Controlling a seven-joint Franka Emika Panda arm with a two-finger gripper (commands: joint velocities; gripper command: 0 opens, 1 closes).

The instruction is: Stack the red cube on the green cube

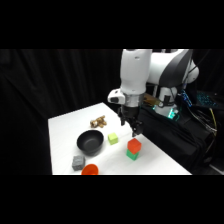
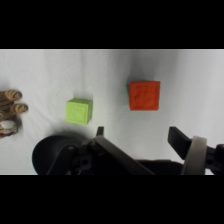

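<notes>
Fingers [image 2: 176, 141] of the gripper [image 1: 133, 131] stand apart, empty, just above the red cube [image 1: 134, 145], which sits stacked on the green cube [image 1: 132, 155] near the table's [image 1: 65, 122] right edge. No writing can be read on either cube.

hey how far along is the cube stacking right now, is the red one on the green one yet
Looks done: in the side view the red cube sits on top of the green cube. In hand: nothing; the gripper is open above and behind the stack, and the wrist view shows the red cube clear of its fingers. Left: probably only backing the arm away.
</notes>
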